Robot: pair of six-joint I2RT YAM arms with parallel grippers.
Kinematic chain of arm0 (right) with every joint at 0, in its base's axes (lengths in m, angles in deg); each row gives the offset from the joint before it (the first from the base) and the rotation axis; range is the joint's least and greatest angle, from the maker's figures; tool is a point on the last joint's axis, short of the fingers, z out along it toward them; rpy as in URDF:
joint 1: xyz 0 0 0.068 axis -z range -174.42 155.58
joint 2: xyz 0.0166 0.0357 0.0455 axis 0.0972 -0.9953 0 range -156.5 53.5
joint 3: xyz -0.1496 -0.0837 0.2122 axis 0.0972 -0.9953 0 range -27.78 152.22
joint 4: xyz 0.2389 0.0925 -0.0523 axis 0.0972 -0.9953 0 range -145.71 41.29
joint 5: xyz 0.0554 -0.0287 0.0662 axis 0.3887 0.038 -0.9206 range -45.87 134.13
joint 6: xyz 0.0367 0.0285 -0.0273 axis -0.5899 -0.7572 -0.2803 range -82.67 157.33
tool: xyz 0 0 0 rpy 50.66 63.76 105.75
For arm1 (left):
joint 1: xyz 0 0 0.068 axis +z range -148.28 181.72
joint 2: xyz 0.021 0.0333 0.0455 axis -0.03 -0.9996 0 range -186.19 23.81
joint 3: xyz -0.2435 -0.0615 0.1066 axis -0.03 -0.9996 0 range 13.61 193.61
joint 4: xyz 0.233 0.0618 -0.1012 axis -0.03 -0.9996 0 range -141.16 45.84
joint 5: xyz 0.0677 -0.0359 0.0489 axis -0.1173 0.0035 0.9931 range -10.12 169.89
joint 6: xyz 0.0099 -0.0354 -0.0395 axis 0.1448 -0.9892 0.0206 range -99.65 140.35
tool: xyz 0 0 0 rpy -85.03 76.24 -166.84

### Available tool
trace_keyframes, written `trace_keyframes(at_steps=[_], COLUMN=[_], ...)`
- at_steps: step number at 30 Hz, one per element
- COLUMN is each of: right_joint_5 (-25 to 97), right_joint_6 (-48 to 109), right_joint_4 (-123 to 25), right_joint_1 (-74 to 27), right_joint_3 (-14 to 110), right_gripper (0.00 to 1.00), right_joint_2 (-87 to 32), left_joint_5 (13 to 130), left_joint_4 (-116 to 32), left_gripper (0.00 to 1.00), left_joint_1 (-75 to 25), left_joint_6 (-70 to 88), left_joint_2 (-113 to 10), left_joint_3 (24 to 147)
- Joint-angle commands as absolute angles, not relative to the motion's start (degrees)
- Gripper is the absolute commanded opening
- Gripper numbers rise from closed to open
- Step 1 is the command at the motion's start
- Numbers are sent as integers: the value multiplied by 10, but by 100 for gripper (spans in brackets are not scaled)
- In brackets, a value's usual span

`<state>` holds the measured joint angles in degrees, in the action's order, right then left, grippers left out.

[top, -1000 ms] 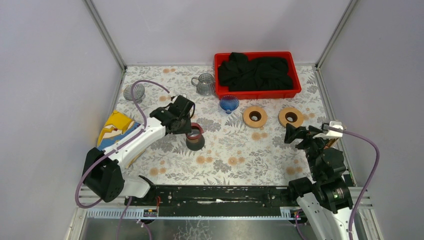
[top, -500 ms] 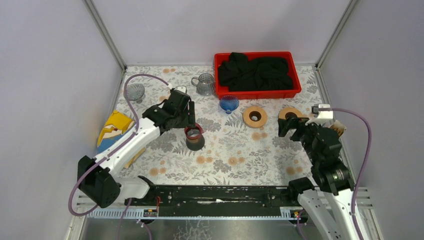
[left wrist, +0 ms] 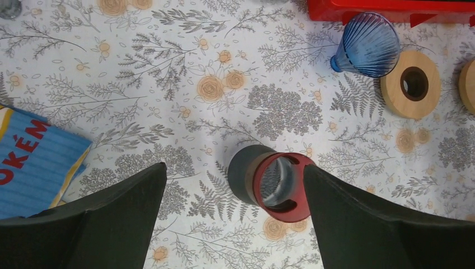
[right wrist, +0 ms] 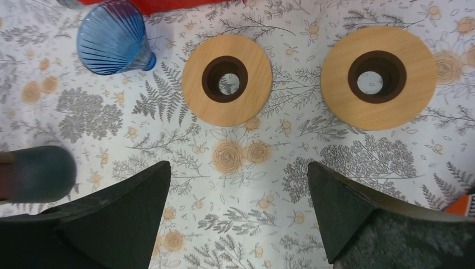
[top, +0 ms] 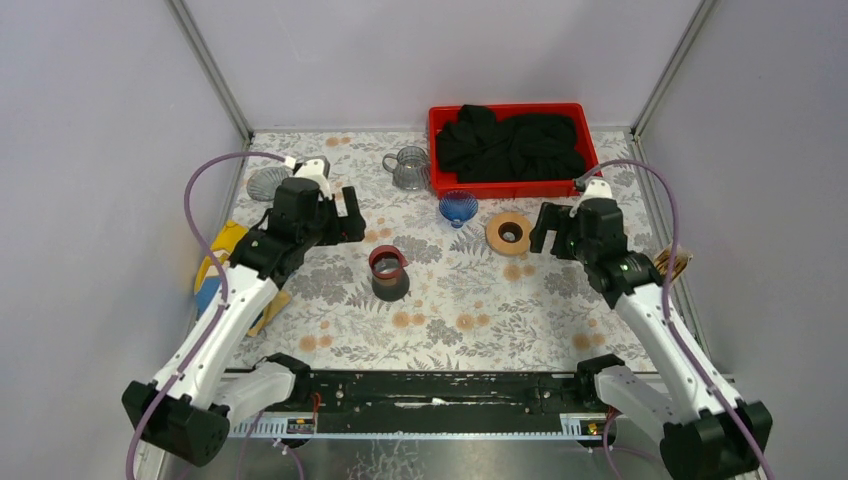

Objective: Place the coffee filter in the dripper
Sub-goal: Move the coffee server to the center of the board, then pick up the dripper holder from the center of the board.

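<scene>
Showing fine ribs, the blue dripper (left wrist: pixel 367 45) is cone-shaped.

Red-rimmed dark grey carafe upright, mid-table.

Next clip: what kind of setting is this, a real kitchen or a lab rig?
Most likely a lab test cell, not a kitchen: plain walls held by a metal corner post, a floral tablecloth over the bench, and staged props such as a blue ribbed cone and a wooden ring.
</scene>
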<state>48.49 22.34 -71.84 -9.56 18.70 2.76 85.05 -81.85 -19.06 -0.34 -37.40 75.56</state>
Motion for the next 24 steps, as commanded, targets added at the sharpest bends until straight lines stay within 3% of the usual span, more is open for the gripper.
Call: trace_keyframes(at_steps=[1,15,24], right_joint_5=[490,506,380], right_joint_6=[217,208,173], right_joint_4=[-650,-539,-489], right_joint_1=[-100,-87,-25], right_joint_3=[206,242,247], right_gripper=[99,100,87], right_joint_2=[-33,-263,-350], left_joint_5=[827,787,754], left_joint_4=[-750,-721,-714], left_gripper=[100,100,100], left_joint_1=[-160,-128,-122], left_joint_6=[35,36,38], left_joint_2=[-326,-276,-287], left_joint_3=[709,656,648])
